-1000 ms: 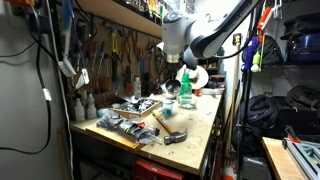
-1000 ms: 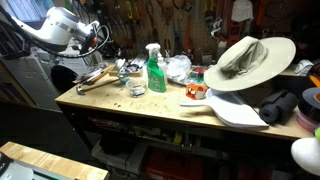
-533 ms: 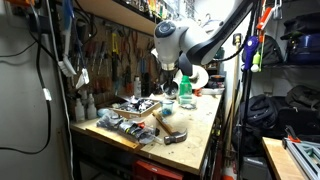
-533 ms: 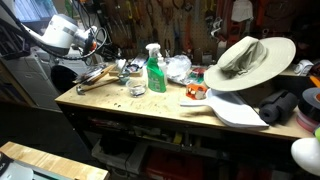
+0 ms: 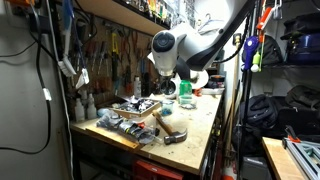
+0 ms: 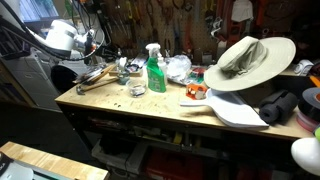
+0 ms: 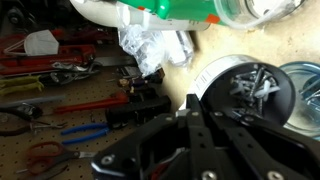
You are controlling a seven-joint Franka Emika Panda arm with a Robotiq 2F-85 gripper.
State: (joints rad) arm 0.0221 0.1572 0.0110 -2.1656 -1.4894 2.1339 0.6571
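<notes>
At the bottom centre of my wrist view the gripper (image 7: 192, 110) sits clenched, fingers closed on the rim of the round tin of screws (image 7: 250, 85), centre right. Farther up is crumpled plastic (image 7: 150, 45), then the green spray bottle (image 7: 170, 12) along the top edge.

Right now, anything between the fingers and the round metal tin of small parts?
Nothing visible: the fingers grip the rim of the round metal tin of small parts; the green spray bottle lies farther off.

Screw tin (image 7: 245, 85) partly behind end effector (image 7: 197, 108)
</notes>
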